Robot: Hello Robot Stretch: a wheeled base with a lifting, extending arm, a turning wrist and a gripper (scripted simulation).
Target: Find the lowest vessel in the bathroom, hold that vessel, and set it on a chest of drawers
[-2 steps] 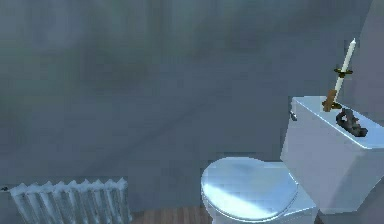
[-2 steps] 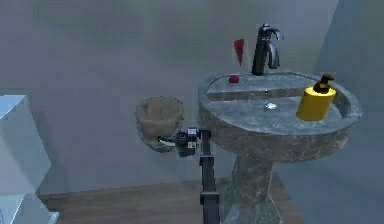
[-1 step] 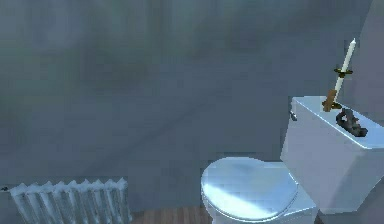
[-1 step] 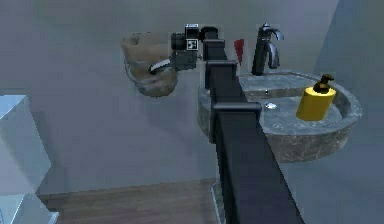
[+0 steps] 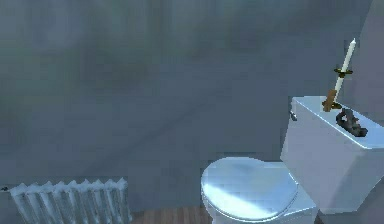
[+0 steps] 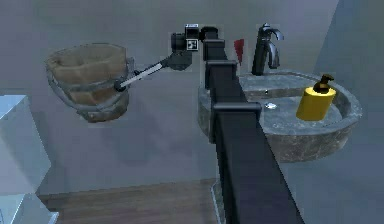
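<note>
In the arm side view a brown wooden bucket-like vessel (image 6: 88, 82) hangs in the air before the grey wall, clear of every surface. My gripper (image 6: 128, 80) holds it at the vessel's right rim, its thin fingers (image 6: 148, 72) slanting down-left from the dark body by the white marker squares (image 6: 195, 35). The dark arm bar (image 6: 240, 140) rises from the bottom edge, passing in front of the sink.
A round stone sink (image 6: 290, 130) with a dark faucet (image 6: 266, 48) and a yellow soap dispenser (image 6: 318, 101) sits at the arm side view's right. The forward view has a white toilet (image 5: 250, 190), a candle (image 5: 343, 70) on its tank (image 5: 330, 150), and a radiator (image 5: 70, 202) low left.
</note>
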